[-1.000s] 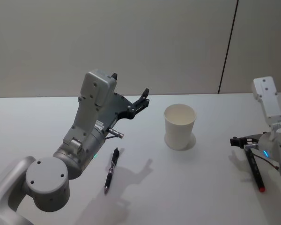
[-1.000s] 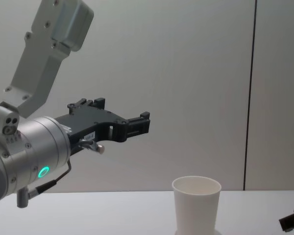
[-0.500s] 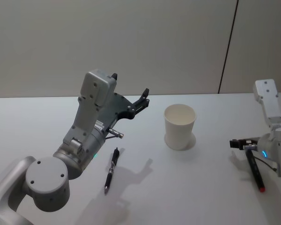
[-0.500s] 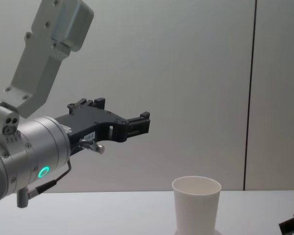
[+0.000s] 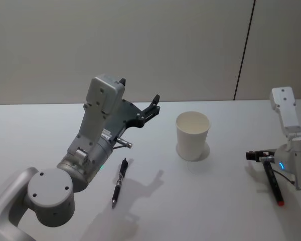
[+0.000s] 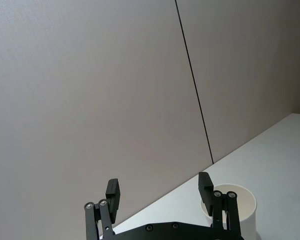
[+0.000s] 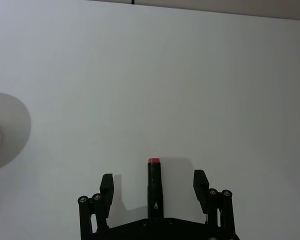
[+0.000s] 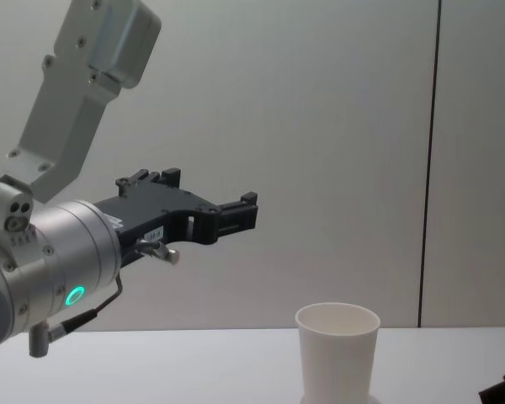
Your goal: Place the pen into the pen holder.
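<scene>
The right gripper (image 7: pixel 153 179) was low over the table (image 5: pixel 215 201), and its two fingers were spread wide with nothing in them. The red-tipped pen (image 5: pixel 274 185) lay flat on the table right in the gap between those fingers. Its red end pointed away from the gripper. The fingers were not touching the pen on either side.

The pen holder (image 5: pixel 192 135), a white paper cup, stood upright with its mouth open. It was off to the left of the right gripper, well apart from it. The cup looked empty.

The left gripper (image 6: pixel 159 184) was held up in the air, and its fingers were wide apart too, holding nothing. The cup was out in front of it and lower down. A black pen (image 5: pixel 119 182) lay on the table under that arm, back behind the fingers. The left arm seemed to be just waiting.

I think the step in hand was the grab. The right gripper looked lined up on the red-tipped pen but had not yet taken it. Next, it would need to go down a little more if it was not low enough, then squeeze shut on the pen's middle. After that it would need to lift the pen, carry it over to the cup on its left, tip it end-down over the mouth, and let go.
</scene>
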Tool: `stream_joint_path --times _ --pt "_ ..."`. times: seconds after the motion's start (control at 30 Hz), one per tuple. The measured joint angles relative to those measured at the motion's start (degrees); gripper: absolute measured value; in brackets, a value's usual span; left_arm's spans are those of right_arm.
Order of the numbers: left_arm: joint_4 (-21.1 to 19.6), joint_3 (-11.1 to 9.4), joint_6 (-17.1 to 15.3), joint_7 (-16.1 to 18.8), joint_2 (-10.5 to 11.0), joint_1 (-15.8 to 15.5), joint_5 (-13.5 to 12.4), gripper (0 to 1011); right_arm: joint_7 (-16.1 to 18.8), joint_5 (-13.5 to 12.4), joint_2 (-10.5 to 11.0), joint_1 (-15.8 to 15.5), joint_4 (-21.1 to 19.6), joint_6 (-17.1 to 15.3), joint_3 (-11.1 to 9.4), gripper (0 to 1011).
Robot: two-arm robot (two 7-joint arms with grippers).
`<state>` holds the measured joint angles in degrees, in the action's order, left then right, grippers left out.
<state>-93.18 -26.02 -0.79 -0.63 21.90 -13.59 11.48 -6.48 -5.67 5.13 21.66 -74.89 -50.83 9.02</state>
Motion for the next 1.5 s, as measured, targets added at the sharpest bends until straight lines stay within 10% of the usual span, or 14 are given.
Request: stream_joint_path --times 0.83,1.5 --pt "0.00 0.00 0.00 0.00 0.00 0.00 0.00 1004 0.14 1.74 -0.98 0.50 2.79 0.59 -0.53 1002" --pt "0.00 0.00 0.00 0.00 0.00 0.00 0.00 1004 0.63 3.23 -1.50 0.49 4.47 0.72 -1.13 447"
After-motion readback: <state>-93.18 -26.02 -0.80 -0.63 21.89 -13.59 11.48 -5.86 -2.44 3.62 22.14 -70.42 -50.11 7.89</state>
